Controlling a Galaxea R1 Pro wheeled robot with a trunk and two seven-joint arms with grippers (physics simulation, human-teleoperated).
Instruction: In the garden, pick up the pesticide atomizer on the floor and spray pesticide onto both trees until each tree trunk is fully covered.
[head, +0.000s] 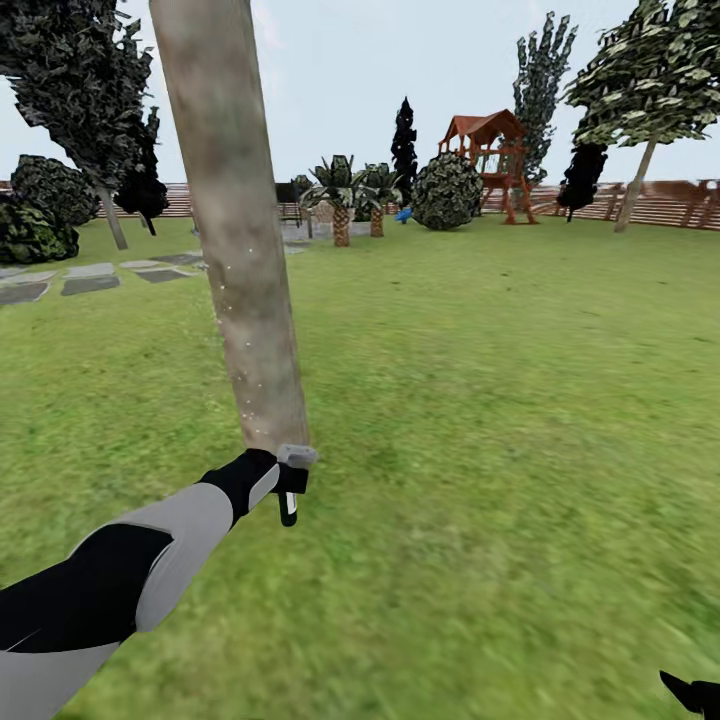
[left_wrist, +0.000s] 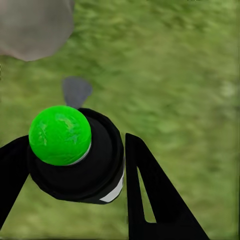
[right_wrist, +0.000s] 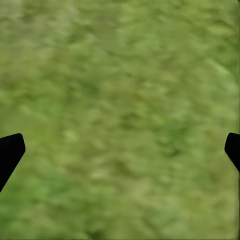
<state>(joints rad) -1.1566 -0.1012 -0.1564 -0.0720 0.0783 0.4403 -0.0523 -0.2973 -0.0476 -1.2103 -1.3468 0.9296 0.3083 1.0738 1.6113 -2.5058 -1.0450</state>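
Left pincer (left_wrist: 75, 175) closed around the pesticide atomizer (left_wrist: 75, 160), a black bottle with a bright green cap (left_wrist: 60, 135) seen from above; one black finger (left_wrist: 150, 200) lies flat against its side. In the head view the same left pincer (head: 285, 480) holds the atomizer's grey nozzle head (head: 297, 456) just beside the foot of the tree trunk (head: 240, 240), which rises directly beyond and above the pincer. Faint pale specks mark the lower trunk; whether they are spray is uncertain. Right pincer (right_wrist: 120, 150) spread wide and empty, its two fingertips at opposite edges, with lawn (right_wrist: 120, 100) ahead of it.

Judged risks: the nozzle sits low and very close to the bark, so spray may wet only a narrow band, leaving the higher trunk uncovered. Raising the arm could scrape the nozzle against the trunk and twist the bottle in the grip. A second tree (head: 650, 90) stands far beyond the pincer, near the fence (head: 670, 205), and remains to be treated.
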